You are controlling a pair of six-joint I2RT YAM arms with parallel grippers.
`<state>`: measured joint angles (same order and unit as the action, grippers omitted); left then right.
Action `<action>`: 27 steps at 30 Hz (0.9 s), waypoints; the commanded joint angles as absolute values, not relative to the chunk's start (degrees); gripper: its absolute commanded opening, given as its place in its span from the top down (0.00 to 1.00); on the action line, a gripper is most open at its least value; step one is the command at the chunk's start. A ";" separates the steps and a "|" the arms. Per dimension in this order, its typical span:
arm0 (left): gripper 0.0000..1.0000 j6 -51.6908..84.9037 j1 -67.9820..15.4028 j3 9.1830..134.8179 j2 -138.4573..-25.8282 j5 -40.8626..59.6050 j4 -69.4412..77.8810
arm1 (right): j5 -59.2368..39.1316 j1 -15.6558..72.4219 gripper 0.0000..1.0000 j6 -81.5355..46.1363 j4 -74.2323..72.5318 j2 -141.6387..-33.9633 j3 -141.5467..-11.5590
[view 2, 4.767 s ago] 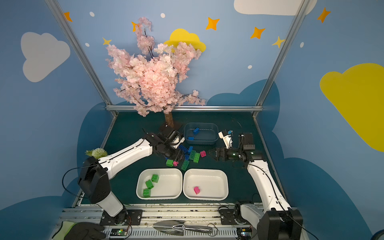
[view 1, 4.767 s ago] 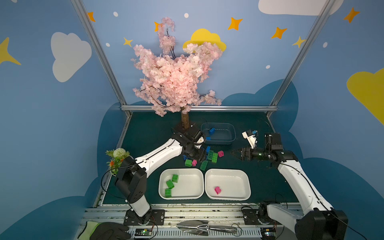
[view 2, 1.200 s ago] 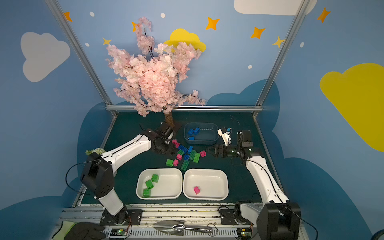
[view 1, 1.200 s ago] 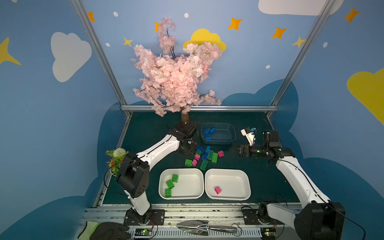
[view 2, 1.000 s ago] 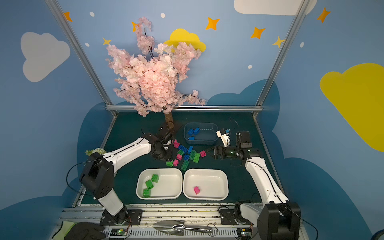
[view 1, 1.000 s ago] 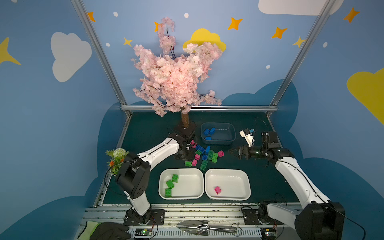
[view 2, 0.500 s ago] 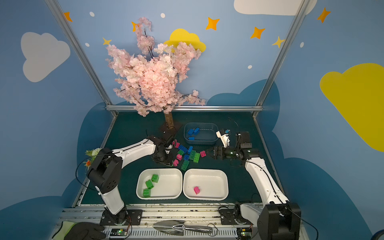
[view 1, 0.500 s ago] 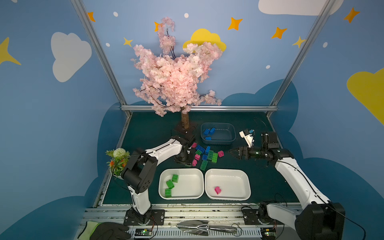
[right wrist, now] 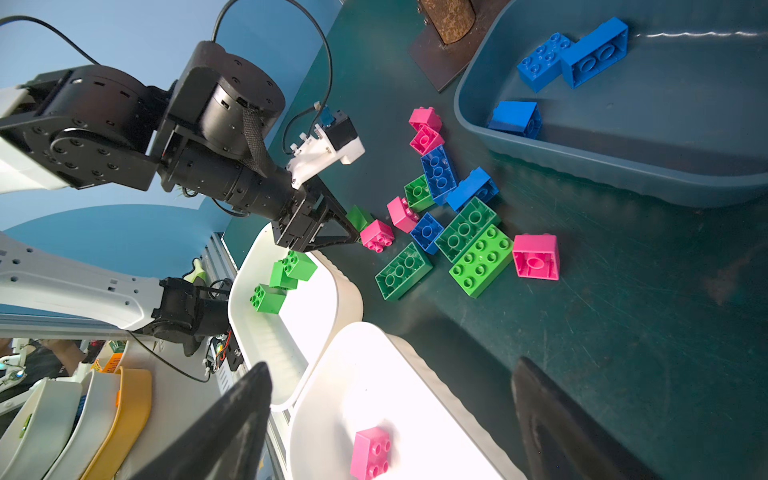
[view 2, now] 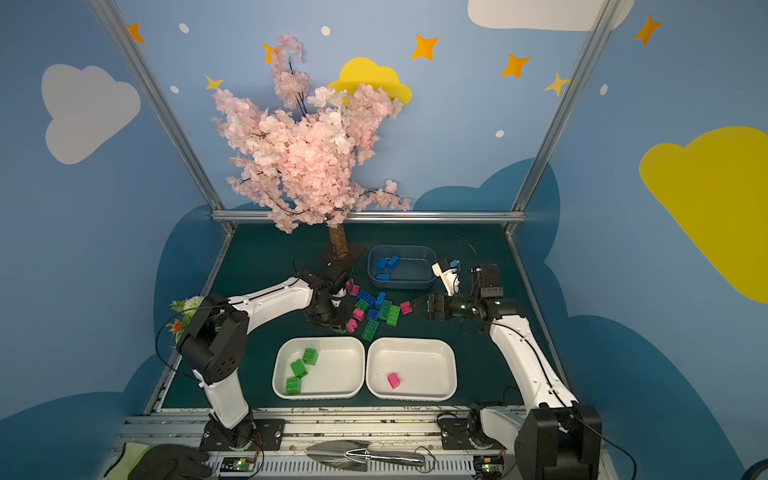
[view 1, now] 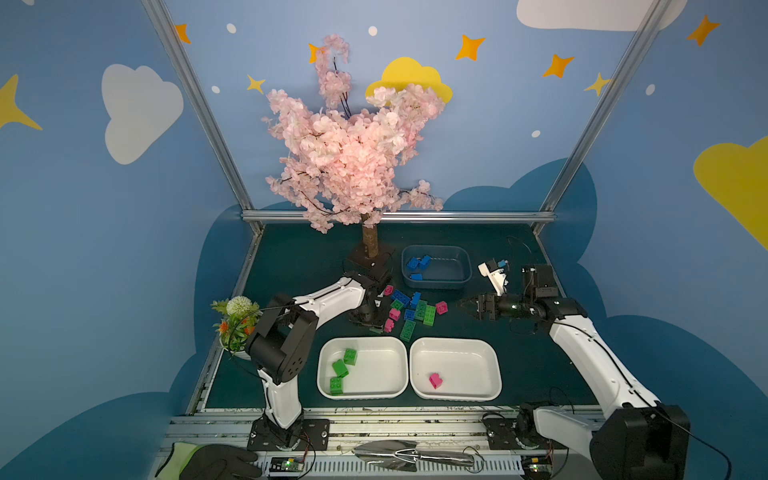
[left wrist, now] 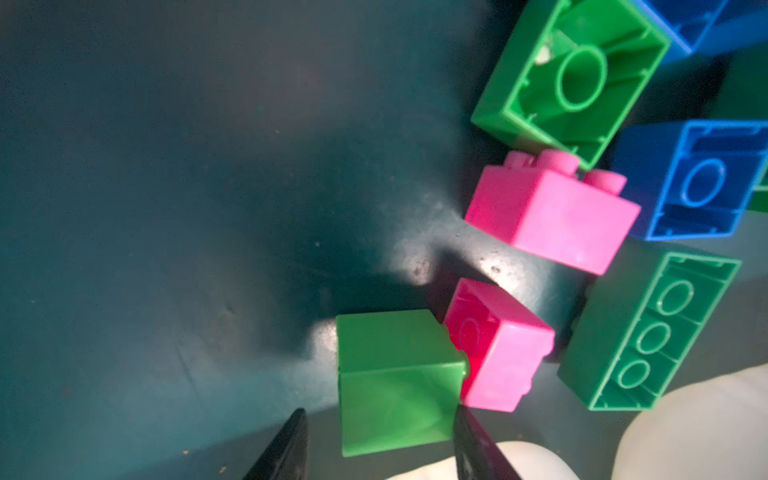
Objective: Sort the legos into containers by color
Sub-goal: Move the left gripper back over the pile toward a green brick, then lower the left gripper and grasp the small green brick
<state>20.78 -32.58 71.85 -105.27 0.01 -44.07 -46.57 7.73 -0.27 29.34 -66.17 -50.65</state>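
A small square bright green plastic brick [left wrist: 395,382] lies on the dark green table [view 1: 291,257]. It is at the edge of the loose pile of green, blue and pink legos [view 1: 409,309], on the side nearest the trays, and touches a pink brick [left wrist: 498,357]. The left gripper [left wrist: 379,415] straddles it with its black fingers apart. One finger is against the brick and the other stands just clear, so nothing is clamped.

Near the pile, a white shallow plastic tray [view 1: 382,374] holds three green bricks. A matching tray [view 1: 465,365] just beside it holds one pink brick. Behind the pile, a grey-blue plastic tub [view 1: 436,282] holds three blue bricks.

The right gripper [view 1: 464,307] hovers beside the pile with its jaws spread wide, holding nothing.
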 commanded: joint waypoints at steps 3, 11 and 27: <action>0.44 21.38 -30.43 71.02 -105.09 -5.15 -43.21 | -46.67 8.03 0.11 -0.64 29.18 -65.26 -50.30; 0.40 22.55 -29.54 71.99 -102.90 -4.35 -43.06 | -46.72 8.09 0.11 -0.39 29.18 -65.55 -50.53; 0.30 -28.81 -26.38 78.42 -104.77 2.93 -48.82 | -47.46 8.09 0.10 0.41 29.65 -66.96 -51.54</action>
<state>-14.13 -27.64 77.84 -103.61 -0.38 -47.88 -46.63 7.73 -0.16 29.34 -66.54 -50.65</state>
